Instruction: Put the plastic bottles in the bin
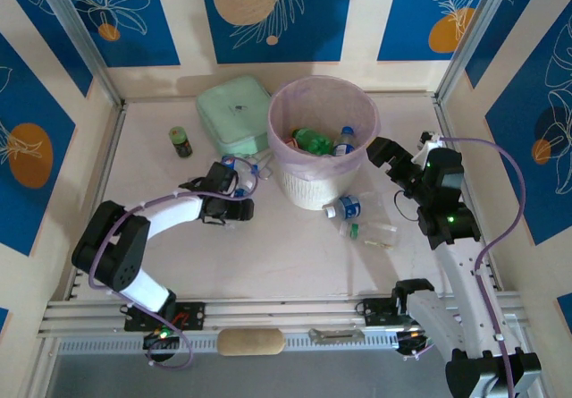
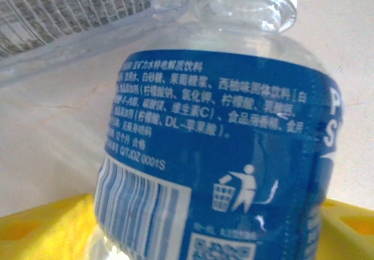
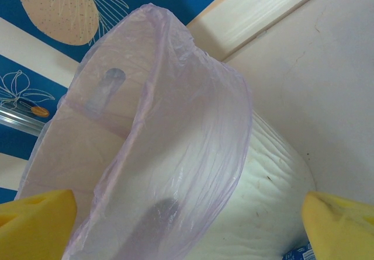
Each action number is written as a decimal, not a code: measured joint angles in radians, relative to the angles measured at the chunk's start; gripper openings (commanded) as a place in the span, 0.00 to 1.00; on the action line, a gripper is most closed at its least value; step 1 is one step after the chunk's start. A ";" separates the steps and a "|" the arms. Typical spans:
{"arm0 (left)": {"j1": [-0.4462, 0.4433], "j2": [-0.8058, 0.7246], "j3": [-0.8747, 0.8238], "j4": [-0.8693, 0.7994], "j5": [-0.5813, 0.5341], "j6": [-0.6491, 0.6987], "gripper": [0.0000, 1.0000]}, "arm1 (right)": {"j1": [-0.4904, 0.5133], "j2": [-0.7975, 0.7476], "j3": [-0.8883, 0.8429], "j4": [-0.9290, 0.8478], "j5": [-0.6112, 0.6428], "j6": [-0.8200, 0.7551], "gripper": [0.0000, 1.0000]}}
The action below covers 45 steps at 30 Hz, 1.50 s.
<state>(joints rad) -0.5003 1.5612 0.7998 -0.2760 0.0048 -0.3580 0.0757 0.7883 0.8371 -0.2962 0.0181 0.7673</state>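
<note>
A clear plastic bottle with a blue label (image 2: 234, 149) sits between the yellow pads (image 2: 47, 228) of my left gripper (image 1: 225, 198), which is closing on it, low on the table left of the bin. A second clear bottle (image 2: 76, 20) lies just beyond it. The bin (image 1: 313, 179) is white with a pink bag liner (image 3: 193, 125) and holds a green bottle (image 1: 313, 140) and a blue-capped one (image 1: 345, 140). My right gripper (image 1: 391, 159) hangs open beside the bin's right rim, nothing between its pads (image 3: 35, 222). Two more bottles (image 1: 345, 207) (image 1: 376, 233) lie right of the bin's base.
A flat mint-green box (image 1: 234, 114) lies behind and left of the bin. A short dark jar with a green lid (image 1: 180, 141) stands at the far left. Walls with blue panels close in the table on three sides.
</note>
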 measured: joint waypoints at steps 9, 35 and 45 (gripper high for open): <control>-0.026 0.004 0.010 -0.001 -0.040 0.024 0.54 | -0.003 0.000 -0.005 0.005 0.000 0.004 0.99; -0.028 -0.370 0.222 0.063 0.000 -0.017 0.51 | -0.006 0.000 -0.027 0.026 -0.005 0.023 0.99; -0.029 -0.289 0.503 0.178 0.143 -0.009 0.51 | -0.006 0.000 -0.035 0.039 -0.024 0.035 0.99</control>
<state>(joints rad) -0.5289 1.2724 1.3029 -0.0982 0.1482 -0.3672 0.0696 0.7883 0.8021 -0.2573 -0.0055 0.8024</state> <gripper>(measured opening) 0.546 0.991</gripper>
